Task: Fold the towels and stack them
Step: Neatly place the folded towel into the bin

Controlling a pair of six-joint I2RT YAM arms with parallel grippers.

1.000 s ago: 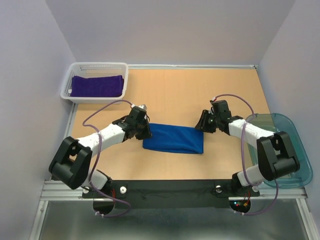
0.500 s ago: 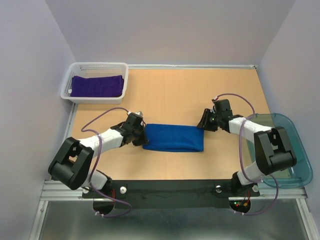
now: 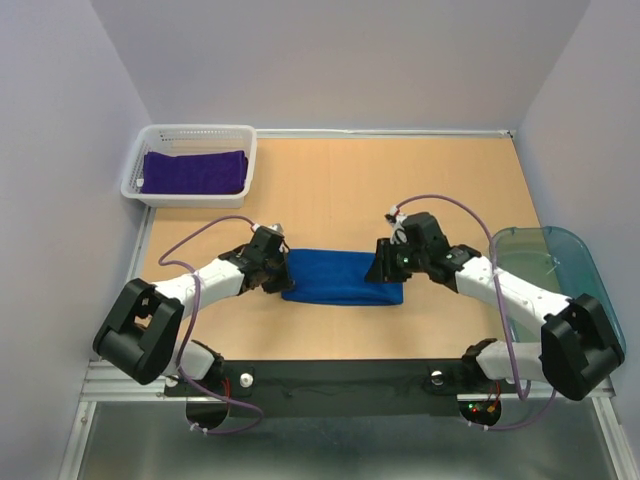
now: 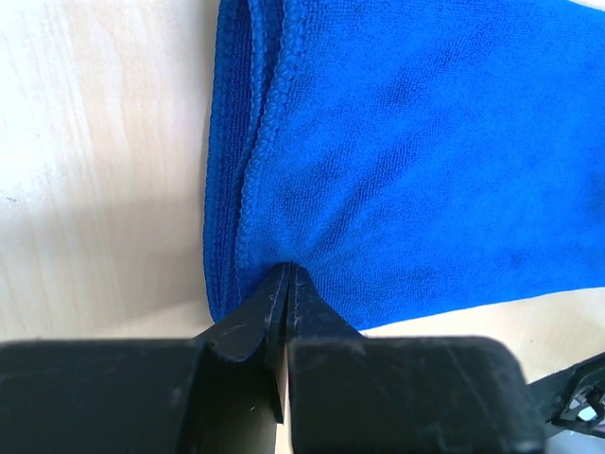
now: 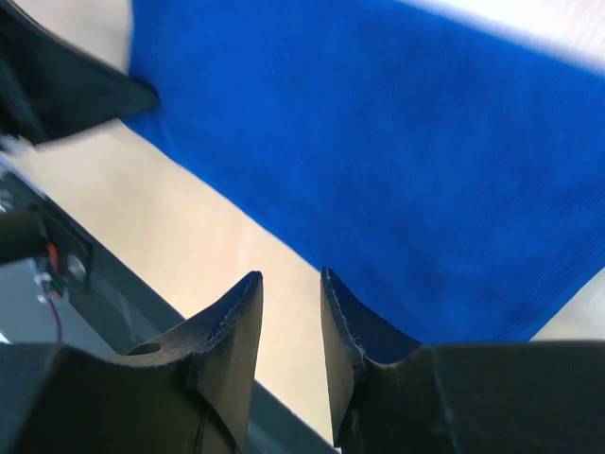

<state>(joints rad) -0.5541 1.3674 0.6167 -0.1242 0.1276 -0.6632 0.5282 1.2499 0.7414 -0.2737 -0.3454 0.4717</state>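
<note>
The blue towel (image 3: 342, 278) lies folded in a long strip on the table (image 3: 400, 180), between my two tools. My left tool (image 4: 286, 279) is pressed together on its left end and pinches the hem; how many layers it holds I cannot see. My right tool (image 5: 288, 279) hangs over the right end, fingers a little apart, gripping nothing. I count two towels: the purple towel (image 3: 193, 171) lies in the basket (image 3: 190, 130), well apart. My right arm partly hides the tub (image 3: 540, 232).
</note>
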